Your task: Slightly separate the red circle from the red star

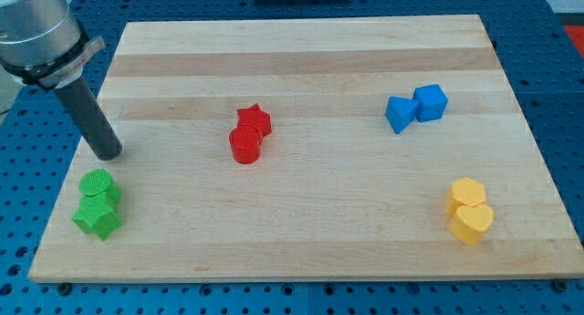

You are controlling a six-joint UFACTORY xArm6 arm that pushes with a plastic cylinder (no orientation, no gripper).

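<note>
The red circle point(245, 144) sits near the board's middle, touching the red star point(255, 120) just above and to its right. My tip point(109, 155) is at the board's left side, far to the left of both red blocks. It stands just above the green blocks, apart from them.
A green circle point(97, 184) and a green star point(99, 215) touch at the lower left. Two blue blocks point(399, 113) point(431, 102) touch at the upper right. Two yellow blocks point(466, 194) point(472, 222) touch at the lower right. The wooden board point(310, 242) lies on a blue perforated table.
</note>
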